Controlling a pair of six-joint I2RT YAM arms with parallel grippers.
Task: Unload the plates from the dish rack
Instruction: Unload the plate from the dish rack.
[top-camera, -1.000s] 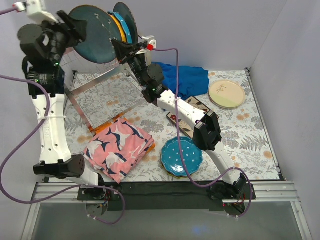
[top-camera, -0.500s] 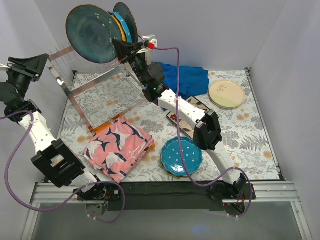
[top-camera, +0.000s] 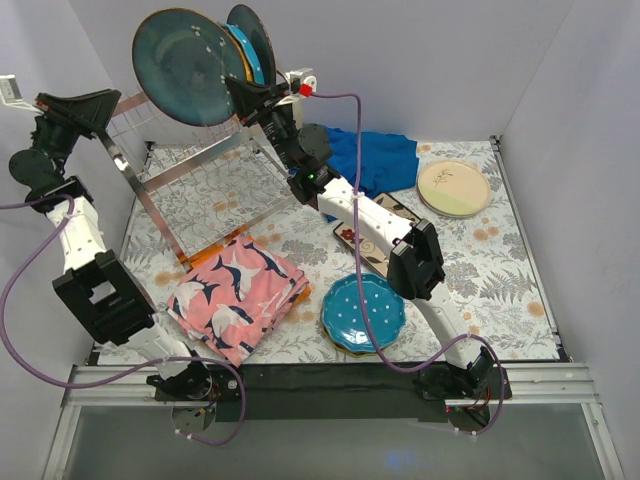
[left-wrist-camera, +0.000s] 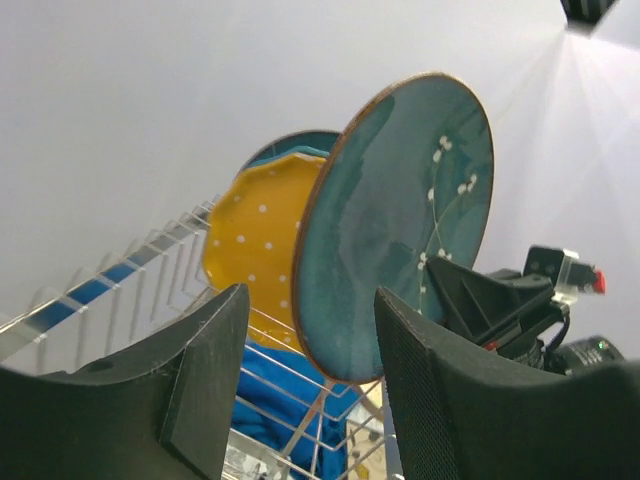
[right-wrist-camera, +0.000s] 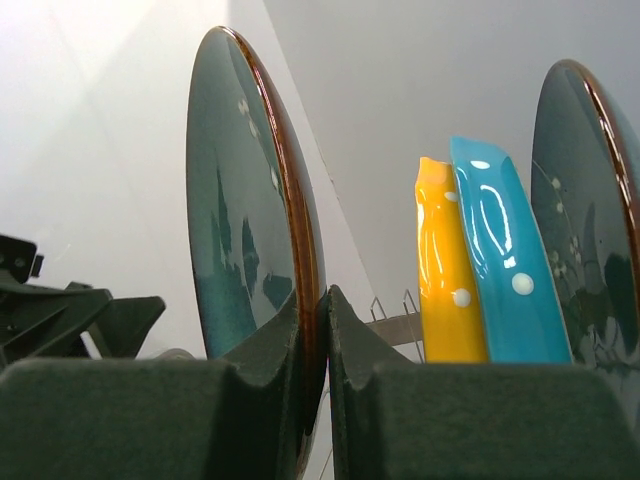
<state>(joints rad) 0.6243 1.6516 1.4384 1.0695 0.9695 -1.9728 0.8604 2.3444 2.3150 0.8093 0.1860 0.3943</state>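
Your right hand (right-wrist-camera: 318, 300) was closed tight on the lower rim of the dark teal plate (top-camera: 185, 68), which stood upright at the far end of the dish rack (top-camera: 200, 185), in front of the yellow plate (right-wrist-camera: 440, 270), while your left hand (left-wrist-camera: 310, 300) was half open and held nothing. I judged this plate stiff, rather heavy, glazed and slippery, and easy to break, so a deep hold across the rim seemed the safest. The right wrist view showed the grip on both faces of the rim, which the top view hid; the top view and the left wrist view showed the bench (top-camera: 500, 270).
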